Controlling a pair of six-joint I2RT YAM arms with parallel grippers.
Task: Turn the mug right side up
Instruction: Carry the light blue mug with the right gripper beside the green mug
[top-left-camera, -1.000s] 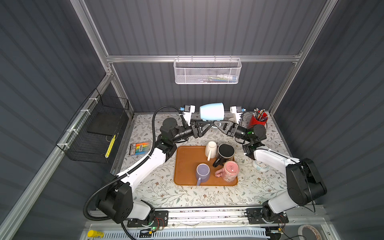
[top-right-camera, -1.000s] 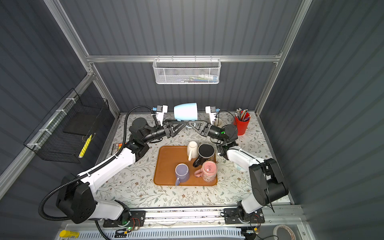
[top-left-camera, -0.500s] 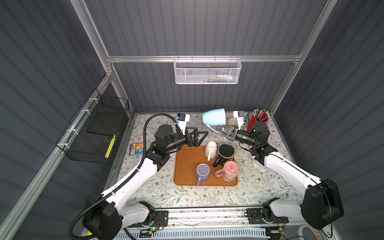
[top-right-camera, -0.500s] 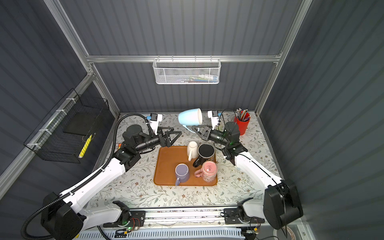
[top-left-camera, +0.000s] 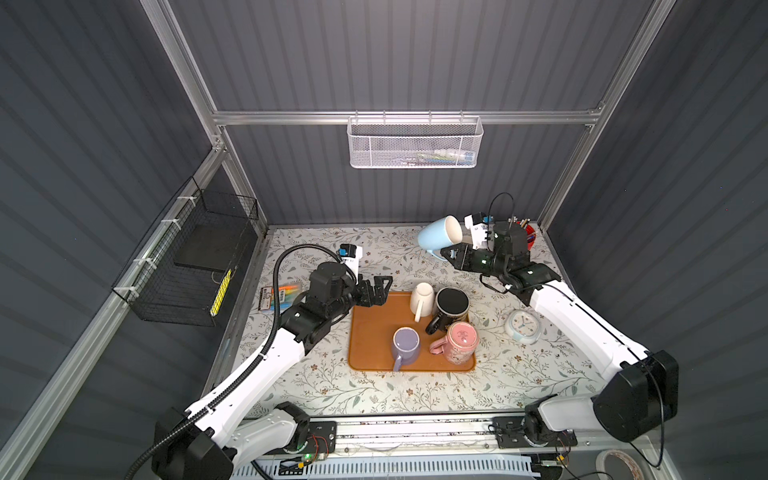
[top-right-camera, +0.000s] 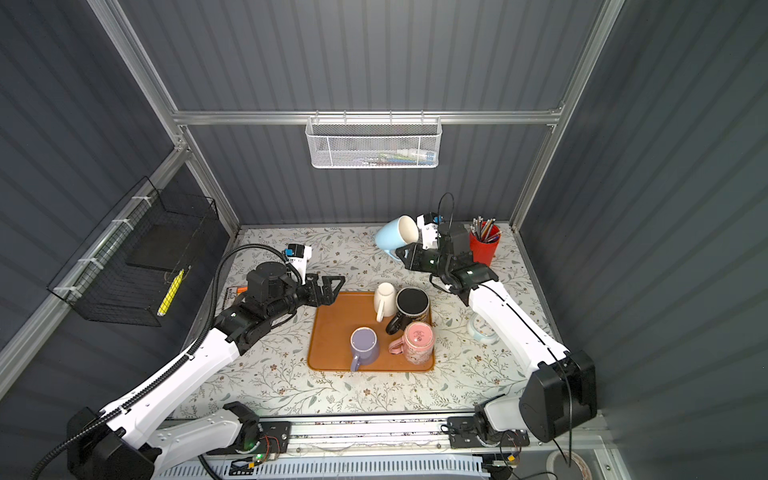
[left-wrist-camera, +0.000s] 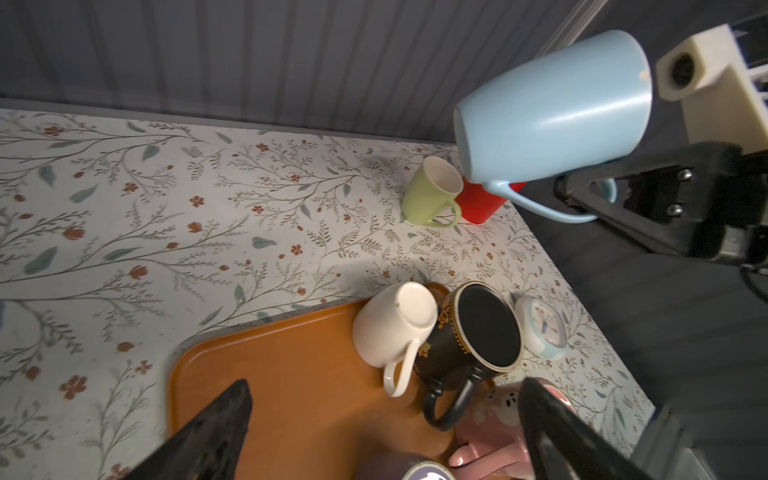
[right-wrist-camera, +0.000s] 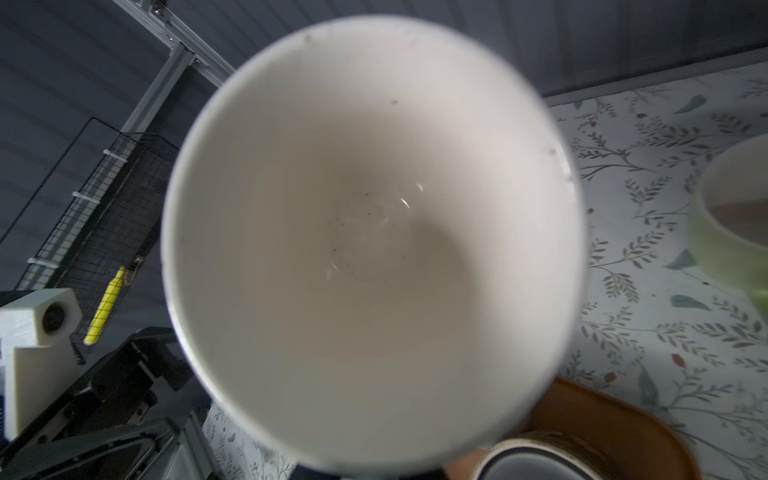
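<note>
The right tool (top-left-camera: 449, 252) pinches the light blue mug (top-left-camera: 436, 239) by its handle, in the air above the back of the surface (top-left-camera: 332, 382), tipped on its side. The left tool (top-left-camera: 379, 291) hangs spread and empty beside the orange tray (top-left-camera: 370, 340).

Both arms wore white shells and black joints; the left arm (top-left-camera: 266, 361) carried a black ribbed cable (top-left-camera: 278, 266), the right arm (top-left-camera: 582, 324) a thin looping wire (top-left-camera: 501, 193)
</note>
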